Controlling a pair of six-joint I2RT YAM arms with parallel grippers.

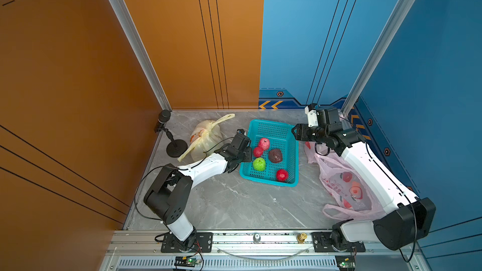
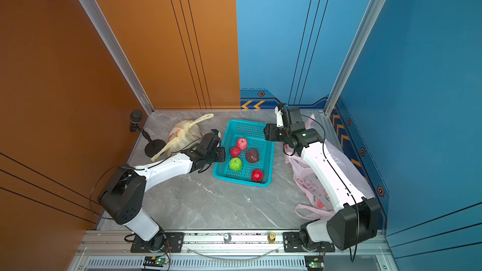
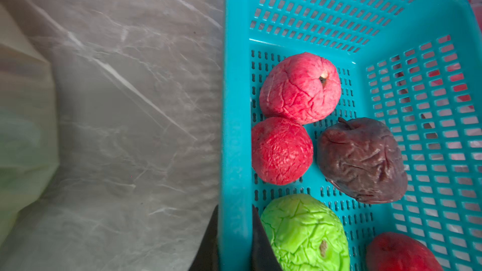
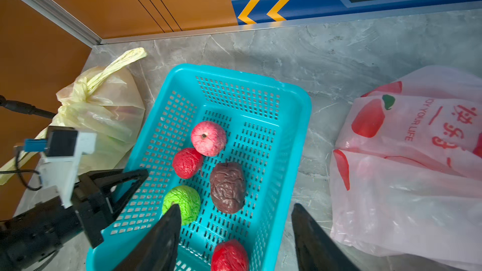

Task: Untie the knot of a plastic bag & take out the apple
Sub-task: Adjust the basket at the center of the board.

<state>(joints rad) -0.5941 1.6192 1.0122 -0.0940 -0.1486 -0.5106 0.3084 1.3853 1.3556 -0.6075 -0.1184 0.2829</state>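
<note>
A yellow plastic bag (image 1: pixel 206 136) lies at the back left, its neck tied in a knot (image 4: pixel 78 95). A pink plastic bag (image 1: pixel 347 186) sprawls on the right under my right arm, and reddish fruit shows through it. Between them stands a teal basket (image 1: pixel 266 180) holding a pink apple (image 1: pixel 264 143), two red ones, a green one (image 1: pixel 259 164) and a brown one (image 1: pixel 275 155). My left gripper (image 3: pixel 234 241) is shut on the basket's left wall (image 3: pixel 234 100), one finger on each side. My right gripper (image 4: pixel 234 207) hovers open over the basket's far right corner, holding nothing.
A black microphone stand (image 1: pixel 174 147) sits in the back left corner beside the yellow bag. Orange and blue walls close in the left, back and right sides. Bare grey marble table (image 1: pixel 234 204) spreads in front of the basket.
</note>
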